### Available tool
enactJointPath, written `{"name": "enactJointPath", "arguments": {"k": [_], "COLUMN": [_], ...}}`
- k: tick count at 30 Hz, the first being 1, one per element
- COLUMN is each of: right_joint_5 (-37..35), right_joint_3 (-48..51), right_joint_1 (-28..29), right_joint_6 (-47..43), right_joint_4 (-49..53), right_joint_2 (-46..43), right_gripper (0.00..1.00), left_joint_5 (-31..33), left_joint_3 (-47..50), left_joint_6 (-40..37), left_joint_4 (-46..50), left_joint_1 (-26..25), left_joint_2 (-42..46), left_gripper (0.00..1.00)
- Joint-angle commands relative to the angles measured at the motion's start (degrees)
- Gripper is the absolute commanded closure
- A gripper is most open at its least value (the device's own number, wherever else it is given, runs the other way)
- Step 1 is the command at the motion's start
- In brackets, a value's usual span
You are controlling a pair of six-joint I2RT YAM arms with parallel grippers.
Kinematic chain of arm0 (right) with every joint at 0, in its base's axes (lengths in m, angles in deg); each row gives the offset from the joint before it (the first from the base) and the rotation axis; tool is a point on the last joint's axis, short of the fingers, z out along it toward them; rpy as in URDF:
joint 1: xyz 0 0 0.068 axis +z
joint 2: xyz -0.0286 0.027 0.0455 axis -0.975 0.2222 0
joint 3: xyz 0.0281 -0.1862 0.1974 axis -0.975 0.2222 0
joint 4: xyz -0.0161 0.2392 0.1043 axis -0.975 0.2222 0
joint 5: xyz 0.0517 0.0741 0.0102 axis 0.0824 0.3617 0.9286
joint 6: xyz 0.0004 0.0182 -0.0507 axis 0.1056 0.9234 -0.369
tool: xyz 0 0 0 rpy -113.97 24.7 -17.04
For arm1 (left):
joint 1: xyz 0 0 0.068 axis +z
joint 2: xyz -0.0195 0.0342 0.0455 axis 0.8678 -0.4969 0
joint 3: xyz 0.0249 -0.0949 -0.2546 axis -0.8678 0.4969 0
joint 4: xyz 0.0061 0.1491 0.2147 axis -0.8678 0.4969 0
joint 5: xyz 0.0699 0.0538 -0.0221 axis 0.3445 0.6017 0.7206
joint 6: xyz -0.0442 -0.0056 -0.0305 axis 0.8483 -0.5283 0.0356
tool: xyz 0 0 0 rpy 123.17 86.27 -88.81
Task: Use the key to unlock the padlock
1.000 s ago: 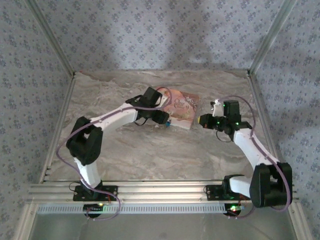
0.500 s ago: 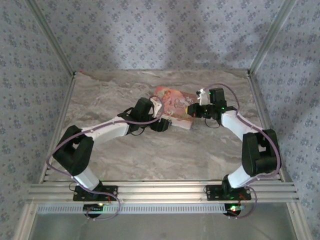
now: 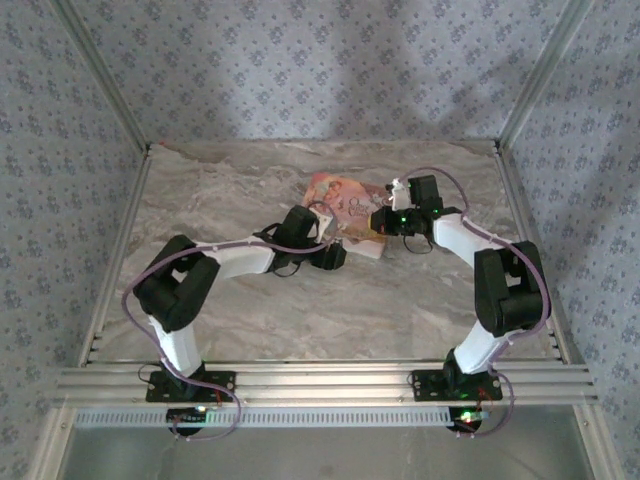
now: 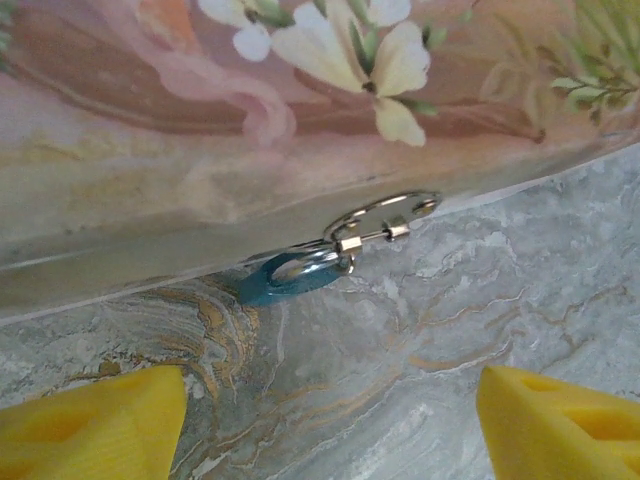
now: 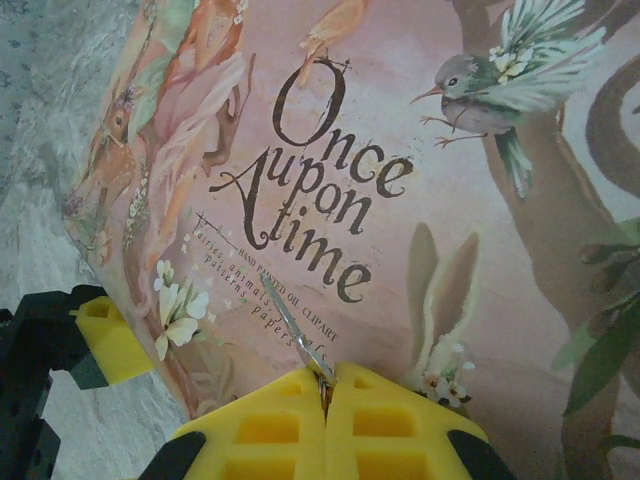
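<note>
The marble-patterned table (image 3: 300, 320) is being occupied in its far half by a flat pink illustrated box (image 3: 352, 212). Both arms are being stretched toward it, the left arm (image 3: 235, 258) from the near left and the right arm (image 3: 465, 240) from the near right. The left gripper (image 3: 336, 256) is being held low at the box's near edge, its yellow fingers (image 4: 100, 425) being spread wide apart with nothing but bare tabletop between them. The right gripper (image 5: 328, 385) is being poised over the box's lid (image 5: 450, 200), just below the lettering "Once upon a time", with its yellow pads (image 5: 260, 425) being pressed together. The padlock (image 4: 280, 283), dark blue-teal, is being shown by the left wrist view on the table against the box's near edge, beyond the spread fingertips, its silvery shackle (image 4: 382, 212) lying along that edge. The key (image 5: 293, 330), a thin silvery sliver, is being clamped between the right gripper's closed pads, its free end being pointed out over the lid.
</note>
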Motion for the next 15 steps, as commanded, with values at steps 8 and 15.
{"name": "enactJointPath", "arguments": {"k": [8, 15], "right_joint_5": [-2.9, -2.8], "right_joint_3": [-0.9, -0.8], "right_joint_1": [0.7, 0.9], "right_joint_6": [-1.6, -1.9], "right_joint_4": [3.3, 3.2], "right_joint_2": [2.0, 1.8], "right_gripper": [1.0, 1.0], "left_joint_5": [-3.2, -1.7], "left_joint_3": [-4.0, -3.7], "left_joint_6": [3.4, 5.3], "left_joint_4": [-3.4, -6.3], "left_joint_1": [-0.5, -0.6], "left_joint_2": [-3.9, -5.4], "left_gripper": [0.29, 0.31]}}
